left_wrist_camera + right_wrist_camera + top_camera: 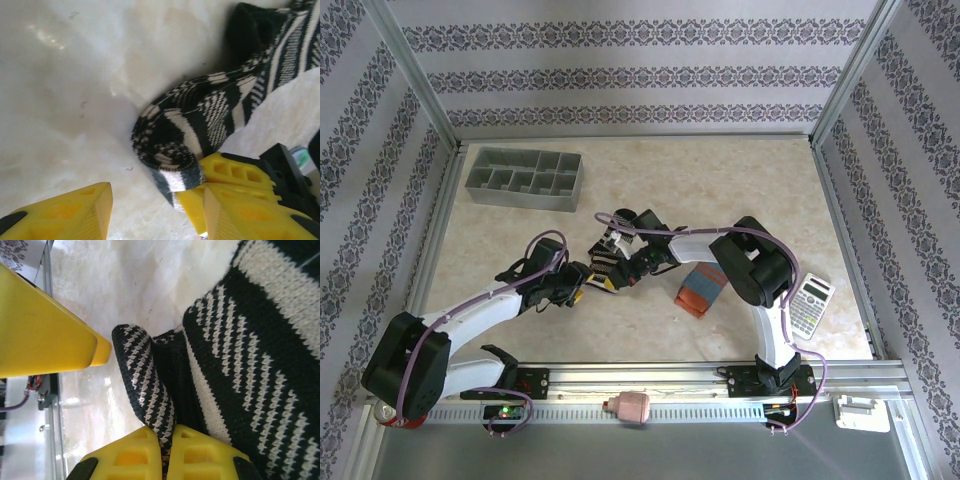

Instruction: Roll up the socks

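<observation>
A: Surface: pale marbled table (720,190), patterned walls round it. Item 1, far left?
B: Grey organiser tray (525,180), back-left, well apart from the work.
A: Item 2?
B: Left gripper (157,212), jaws part-open, nothing clamped. The rolled end of the black sock (175,140) lies just ahead of the gap; prob. closing in to grip it.
A: Item 3?
B: Right gripper (166,442), mid-table, closed w/ a fold of that sock pinched btwn its pads. Judged: holds the near, curled end to roll it up.
A: Rest?
B: Blue-grey sock (700,288), compact, just right of the grippers, untouched. Calculator (811,305) near right edge.
</observation>
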Robot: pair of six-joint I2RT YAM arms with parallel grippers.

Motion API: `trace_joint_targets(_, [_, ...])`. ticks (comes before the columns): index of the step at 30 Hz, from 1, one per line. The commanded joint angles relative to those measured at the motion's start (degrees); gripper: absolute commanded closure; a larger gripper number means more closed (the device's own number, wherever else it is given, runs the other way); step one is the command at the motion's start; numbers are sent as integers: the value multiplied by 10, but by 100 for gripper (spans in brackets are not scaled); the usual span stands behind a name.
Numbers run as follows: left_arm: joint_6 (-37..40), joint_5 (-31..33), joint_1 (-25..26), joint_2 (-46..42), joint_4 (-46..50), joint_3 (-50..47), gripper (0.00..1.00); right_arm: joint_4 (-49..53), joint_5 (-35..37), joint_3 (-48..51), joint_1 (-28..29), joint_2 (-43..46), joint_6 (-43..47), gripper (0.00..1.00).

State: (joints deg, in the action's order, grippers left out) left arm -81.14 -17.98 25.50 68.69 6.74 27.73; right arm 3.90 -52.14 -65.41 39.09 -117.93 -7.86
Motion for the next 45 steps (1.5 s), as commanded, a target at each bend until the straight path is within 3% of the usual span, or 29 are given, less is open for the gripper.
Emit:
trace_joint_targets(1, [20,-8,-2,14,-126,-19,50,90,36,3,-2,-47,-30,100])
trace_joint_targets(15, [20,-7,2,56,-175,-40,51,145,5,-63,-20,-108,-96,100])
trace_joint_targets(28, [10,14,3,126,-202,-23,57,227,-28,-119,-30,-149,-78,100])
trace_joint_targets(31, [-7,9,3,166,-225,-18,67,246,-28,-129,-29,-153,-63,100])
trace_joint_targets(34, [-31,15,6,185,-207,-11,89,263,-21,-136,-29,-157,-47,100])
trace_joint_targets(36, [-37,18,7,178,-163,1,100,271,-11,-138,-29,-154,-33,100])
trace_joint_targets(37, [-39,18,7,171,-121,11,100,275,-2,-138,-28,-148,-22,100])
trace_joint_targets(42, [-50,13,8,145,31,54,100,219,69,-91,-18,-51,47,67])
trace_joint_targets(45, [-62,-1,8,152,75,76,100,91,136,6,-3,74,87,58])
